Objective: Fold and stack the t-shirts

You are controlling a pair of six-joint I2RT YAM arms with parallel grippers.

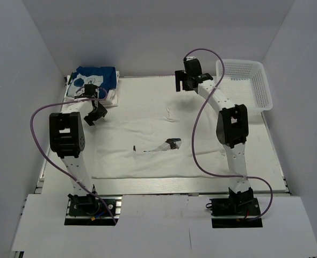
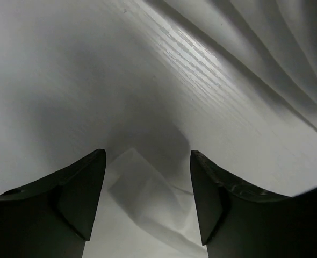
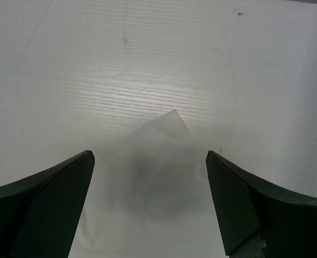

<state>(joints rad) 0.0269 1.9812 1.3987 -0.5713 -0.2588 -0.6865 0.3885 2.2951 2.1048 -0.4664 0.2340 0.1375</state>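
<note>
One white t-shirt (image 1: 148, 129) is seen spread flat across the middle of the table (image 1: 268, 161), its long axis judged to run left to right, and nothing is held by either arm. At its left edge the left gripper (image 1: 96, 114) is poised close over the cloth. In the left wrist view its jaws are seen apart, with a folded corner of white fabric (image 2: 142, 185) lying in the gap and pinched by neither finger. Farther off, at the far edge, the right gripper (image 1: 186, 81) is spread wide and empty, and a pale cloth corner (image 3: 166, 134) is framed just ahead of it, between the fingers. So each corner is covered by the arm on its own side, the left judged the closer to contact. A closing of both jaws seems called for, then a pull toward the near edge so a fold is laid along that axis. At the far left, just beyond the left gripper, a blue printed shirt (image 1: 96, 77) is seen lying on folded white cloth. The mesh basket (image 1: 264, 88) is set at the far right.
</note>
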